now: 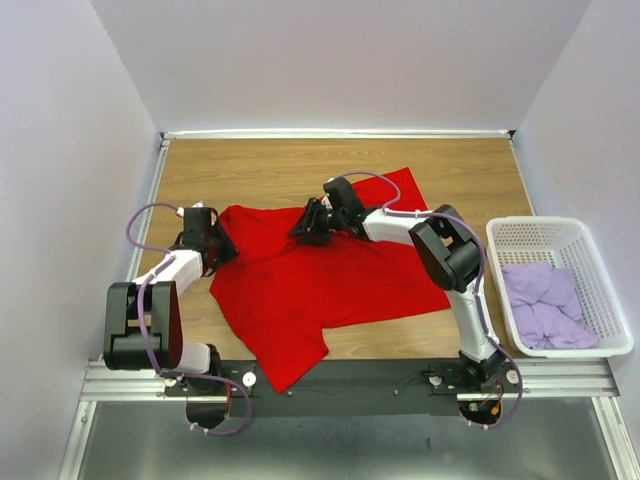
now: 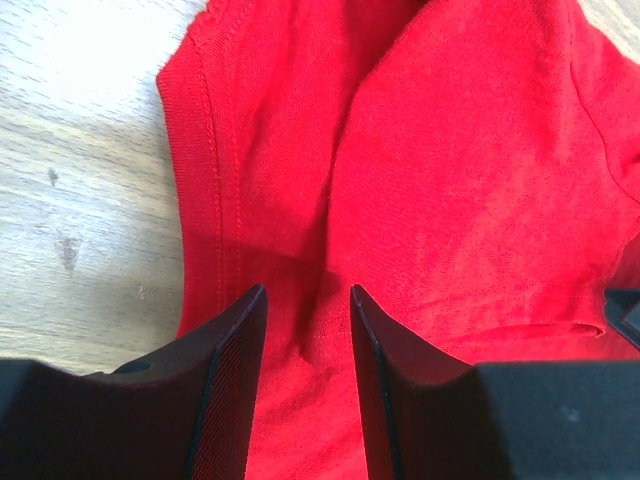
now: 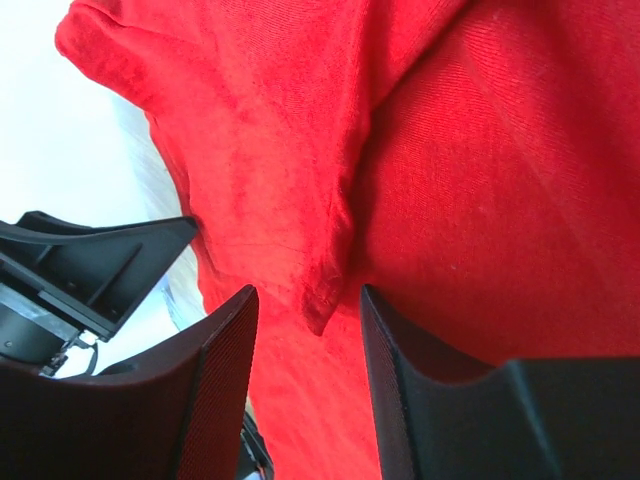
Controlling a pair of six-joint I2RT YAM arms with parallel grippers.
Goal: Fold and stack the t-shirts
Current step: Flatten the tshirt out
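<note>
A bright red t-shirt lies rumpled and spread on the wooden table, one corner hanging over the near edge. My left gripper is at its left edge. In the left wrist view the left gripper is open just above the red cloth, near a hemmed edge. My right gripper is over the shirt's upper middle. In the right wrist view the right gripper is open, with a raised fold of red cloth between its fingers. Pale lilac shirts lie crumpled in the basket.
A white lattice basket stands at the table's right edge. Bare wooden table lies behind the shirt, and white walls close in the back and sides. The left arm's black gripper body shows in the right wrist view.
</note>
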